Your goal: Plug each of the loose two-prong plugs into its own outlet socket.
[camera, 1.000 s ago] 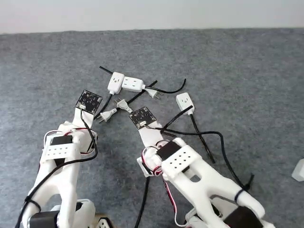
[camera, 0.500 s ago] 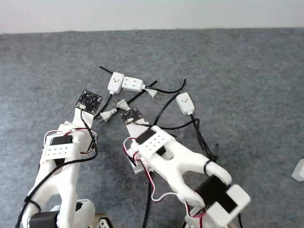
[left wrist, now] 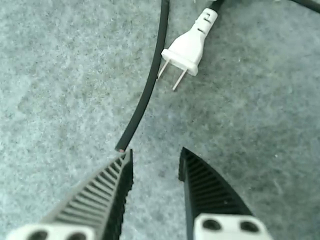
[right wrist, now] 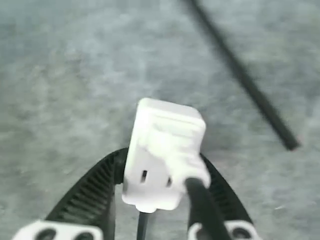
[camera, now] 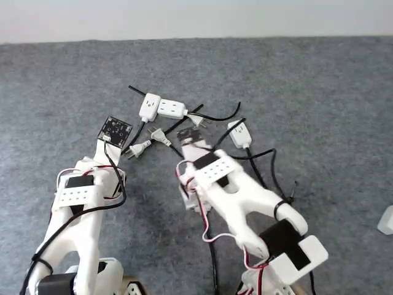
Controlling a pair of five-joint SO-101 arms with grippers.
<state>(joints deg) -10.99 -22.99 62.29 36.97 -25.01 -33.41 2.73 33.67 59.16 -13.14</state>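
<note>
White outlet socket (right wrist: 165, 135) sits clamped in the right gripper (right wrist: 160, 165), its arm stretched toward mid-table. Left gripper (left wrist: 155, 152) hangs low, jaws parted; just beyond lies a two-prong plug (left wrist: 189, 47) beside a black cable (left wrist: 150, 75).

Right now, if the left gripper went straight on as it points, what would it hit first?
Likely the white plug, prongs facing the open left gripper, though depth is unclear and it might touch the grey carpet first. The black cable ends off to one side.
</note>
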